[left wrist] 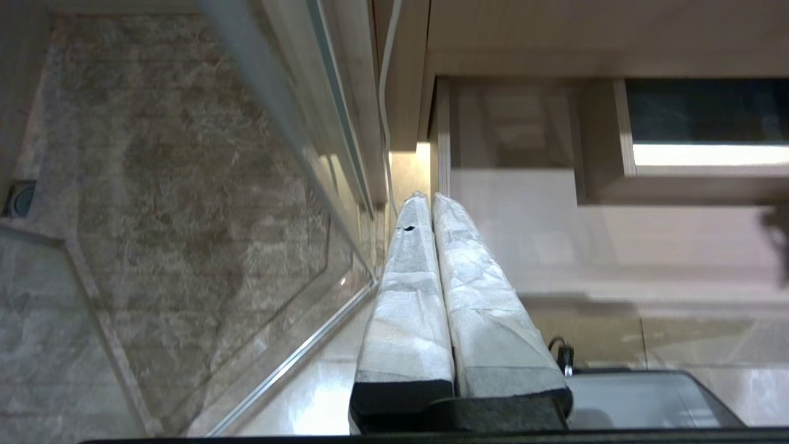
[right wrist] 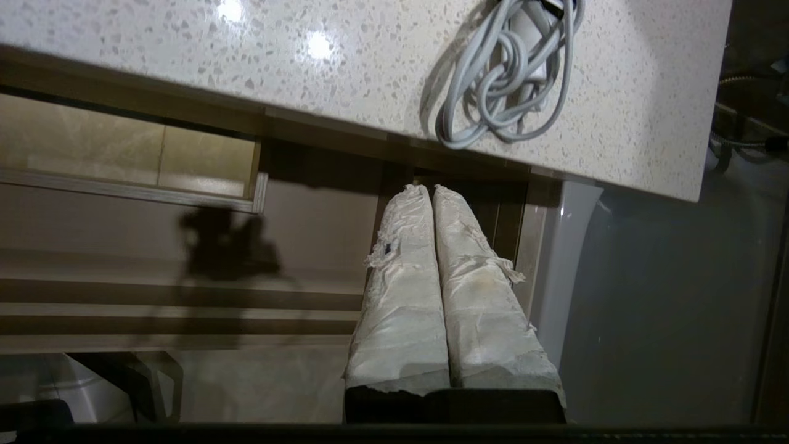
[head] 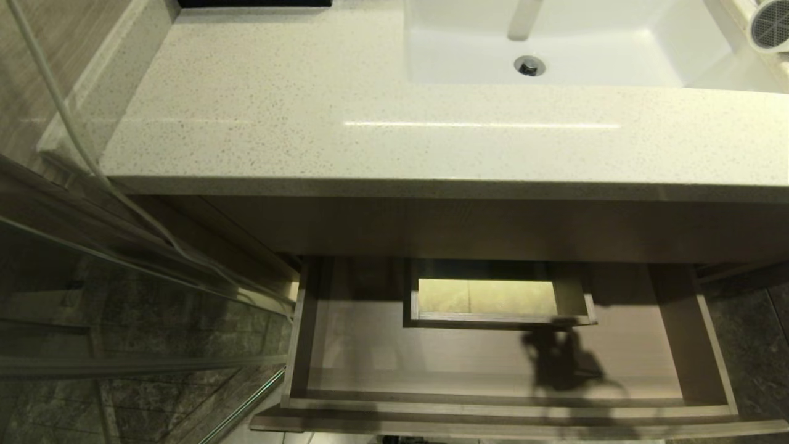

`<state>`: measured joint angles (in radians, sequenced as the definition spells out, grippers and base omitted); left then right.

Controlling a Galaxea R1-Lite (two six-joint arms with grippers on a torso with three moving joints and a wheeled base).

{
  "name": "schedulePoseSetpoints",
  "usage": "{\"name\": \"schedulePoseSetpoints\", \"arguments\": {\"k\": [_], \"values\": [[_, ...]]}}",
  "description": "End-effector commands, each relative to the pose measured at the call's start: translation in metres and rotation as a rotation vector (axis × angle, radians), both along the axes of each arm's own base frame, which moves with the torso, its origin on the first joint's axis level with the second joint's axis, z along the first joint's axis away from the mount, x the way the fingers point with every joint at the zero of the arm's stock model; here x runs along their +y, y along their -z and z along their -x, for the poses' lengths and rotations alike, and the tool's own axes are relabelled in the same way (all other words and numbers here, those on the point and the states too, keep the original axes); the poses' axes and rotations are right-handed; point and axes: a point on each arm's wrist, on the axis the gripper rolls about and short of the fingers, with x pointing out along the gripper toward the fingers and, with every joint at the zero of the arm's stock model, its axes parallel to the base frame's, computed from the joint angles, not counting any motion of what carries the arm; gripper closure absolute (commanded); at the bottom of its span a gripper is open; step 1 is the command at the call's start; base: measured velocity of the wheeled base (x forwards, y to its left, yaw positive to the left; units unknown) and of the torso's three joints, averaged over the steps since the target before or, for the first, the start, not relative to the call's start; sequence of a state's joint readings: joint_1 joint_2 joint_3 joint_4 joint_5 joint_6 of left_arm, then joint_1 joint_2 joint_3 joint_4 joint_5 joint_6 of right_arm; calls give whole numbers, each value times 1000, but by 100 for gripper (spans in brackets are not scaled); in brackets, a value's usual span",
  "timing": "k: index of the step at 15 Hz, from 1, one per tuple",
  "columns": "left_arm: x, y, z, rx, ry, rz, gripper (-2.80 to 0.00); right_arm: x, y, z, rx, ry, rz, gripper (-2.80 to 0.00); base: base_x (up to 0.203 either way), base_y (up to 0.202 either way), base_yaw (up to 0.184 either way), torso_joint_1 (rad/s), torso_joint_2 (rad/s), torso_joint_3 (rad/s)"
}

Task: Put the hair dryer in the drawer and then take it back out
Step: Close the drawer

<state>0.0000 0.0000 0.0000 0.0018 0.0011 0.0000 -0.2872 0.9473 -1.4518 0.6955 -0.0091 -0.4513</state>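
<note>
Pressing together with nothing between them, the right gripper (right wrist: 431,191) fingers (right wrist: 404,271) are hanging empty just past the right end of the open drawer (head: 690,327), below the edge of the speckled worktop (head: 370,123). Up on that worktop, beyond and above the fingertips in the right wrist view, the bundled white cord (right wrist: 499,80) of the hair dryer (head: 770,24) is lying in a loose coil — near the fingers but clearly apart from them, untouched. The head view is showing only the dryer's grilled end at the far right corner of the worktop, beside the sink (head: 678,37); its handle is out of view. The left gripper (left wrist: 429,200) is idling low beside the glass shower panel (left wrist: 296,123) at the drawer's left end, its fingers (left wrist: 407,283) likewise closed on nothing. The drawer is standing pulled out, its U-shaped floor bare around the boxed cutout (head: 499,317), with only a shadow falling on it. As things lie, putting in has not begun. The closed fingers will need to open and reach up over the worktop edge to the dryer.
</note>
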Motion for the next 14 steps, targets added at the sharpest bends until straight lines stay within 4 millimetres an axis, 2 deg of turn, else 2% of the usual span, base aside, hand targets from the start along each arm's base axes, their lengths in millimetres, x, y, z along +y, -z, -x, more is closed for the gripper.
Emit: {"name": "schedulePoseSetpoints", "arguments": {"k": [1,5,14], "values": [[0,0,0,0,0,0,0,2,4,7,-3,0,4,0,0,0,0,-349,92,-266],[0,0,0,1,0,0,0,5,12,16,-4,-1,4,0,0,0,0,-340,61,-276],[0,0,0,0,0,0,0,6,19,21,-19,4,9,0,0,0,0,-299,-17,-324]]}}
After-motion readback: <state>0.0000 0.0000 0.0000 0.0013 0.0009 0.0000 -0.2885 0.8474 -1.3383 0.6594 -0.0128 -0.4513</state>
